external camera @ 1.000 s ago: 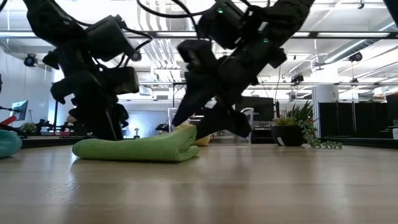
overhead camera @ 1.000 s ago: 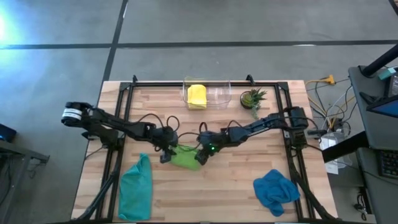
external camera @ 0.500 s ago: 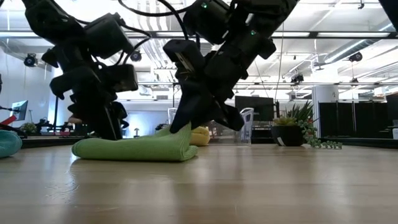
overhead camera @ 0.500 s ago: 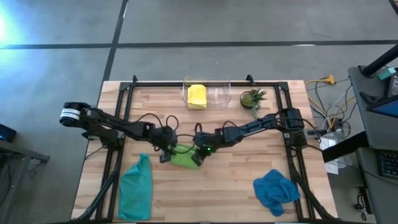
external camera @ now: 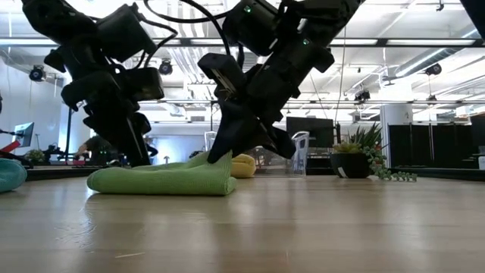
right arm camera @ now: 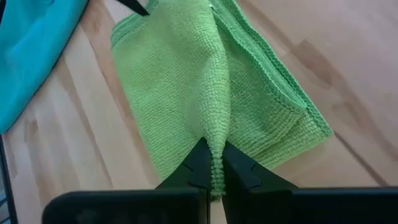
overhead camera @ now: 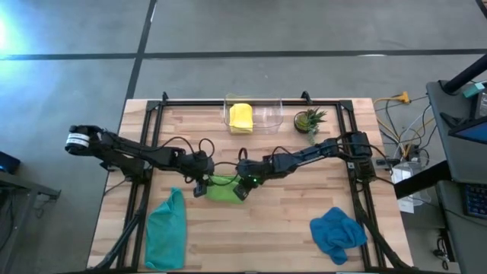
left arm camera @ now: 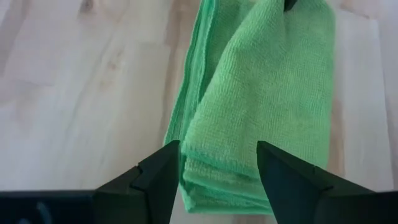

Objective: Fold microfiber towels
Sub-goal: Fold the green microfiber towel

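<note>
Near the middle of the tabletop (overhead camera: 304, 221) I have the lime green towel (overhead camera: 222, 189), already folded into a thick pad of several layers, and both arms work on it. My right gripper (right arm camera: 213, 163) is clenched on a raised pleat of this towel: in the right wrist view the cloth runs into a narrow ridge that ends between the two closed fingers, and in the low view the same corner (external camera: 225, 158) is pulled a little up from the pad. My left gripper (left arm camera: 217, 163) stands over the opposite end of the towel with its fingers spread apart, one on each side of the folded edge, holding nothing as far as I can see. For the progress, I judge that about one quarter is finished. The yellow towel (overhead camera: 240, 116) lies folded in the clear bin (overhead camera: 268, 116) at the far edge of the tabletop, next to the small potted plant (overhead camera: 309, 120). The teal towel (overhead camera: 167, 230) lies loose and stretched near the front left corner, and the blue towel (overhead camera: 338, 232) is a crumpled heap near the front right corner; both are well apart from the grippers and not folded. So the green one probably needs one last fold or a move to the bin, and then two towels are left.
</note>
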{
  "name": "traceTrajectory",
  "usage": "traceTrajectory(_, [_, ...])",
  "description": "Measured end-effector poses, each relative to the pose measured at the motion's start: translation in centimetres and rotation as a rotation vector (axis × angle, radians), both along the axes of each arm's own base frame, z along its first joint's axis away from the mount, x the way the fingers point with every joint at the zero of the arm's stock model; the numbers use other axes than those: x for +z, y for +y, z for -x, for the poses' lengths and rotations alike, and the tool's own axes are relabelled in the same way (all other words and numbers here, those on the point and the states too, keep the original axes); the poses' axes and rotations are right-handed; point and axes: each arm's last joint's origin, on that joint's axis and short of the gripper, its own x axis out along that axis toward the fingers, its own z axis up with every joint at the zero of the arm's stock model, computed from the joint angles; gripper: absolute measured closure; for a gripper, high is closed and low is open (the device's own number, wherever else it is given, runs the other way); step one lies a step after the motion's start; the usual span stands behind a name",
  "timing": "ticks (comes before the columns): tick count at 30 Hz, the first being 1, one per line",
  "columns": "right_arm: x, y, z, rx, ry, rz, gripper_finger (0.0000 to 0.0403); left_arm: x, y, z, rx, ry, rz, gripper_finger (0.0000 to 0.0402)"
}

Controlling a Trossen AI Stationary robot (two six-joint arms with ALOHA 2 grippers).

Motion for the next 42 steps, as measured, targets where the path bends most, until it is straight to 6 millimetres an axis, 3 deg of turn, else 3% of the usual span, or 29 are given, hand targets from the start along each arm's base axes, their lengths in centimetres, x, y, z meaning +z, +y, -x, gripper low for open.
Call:
traceTrajectory(9, [1.3,-0.5,-0.8,0.033,-0.051,0.035,0.0391,-0.5,0.2,-0.2,0.039,0.015,-0.05,0.0206])
traceTrajectory(12, [1.4,-0.6,-0.9,0.042,-0.055,0.044,0.0391,-1.0,0.2,-0.2,0.038,0.045,-0.051,0.0223])
traceTrajectory(15, [1.4,-0.8,-0.8,0.041,-0.049,0.045,0.039,-1.3,0.2,-0.2,0.036,0.065,-0.049,0.0272])
traceTrajectory(19, [1.2,-1.0,-0.7,0.04,-0.022,0.048,0.039,-0.9,0.2,-0.2,0.04,0.049,-0.04,0.037])
traceTrajectory(21, [1.2,-1.1,-0.6,0.038,-0.02,0.048,0.039,-0.4,0.2,-0.2,0.058,0.027,-0.033,0.039])
traceTrajectory(28, [1.1,-2.1,-0.6,-0.005,-0.009,0.075,0.039,0.4,0.3,0.0,0.081,-0.014,-0.06,0.0394])
traceTrajectory(42, [0.5,-5.6,-0.4,-0.126,0.036,0.12,0.039,-1.1,0.7,0.1,0.167,0.06,-0.185,0.0393])
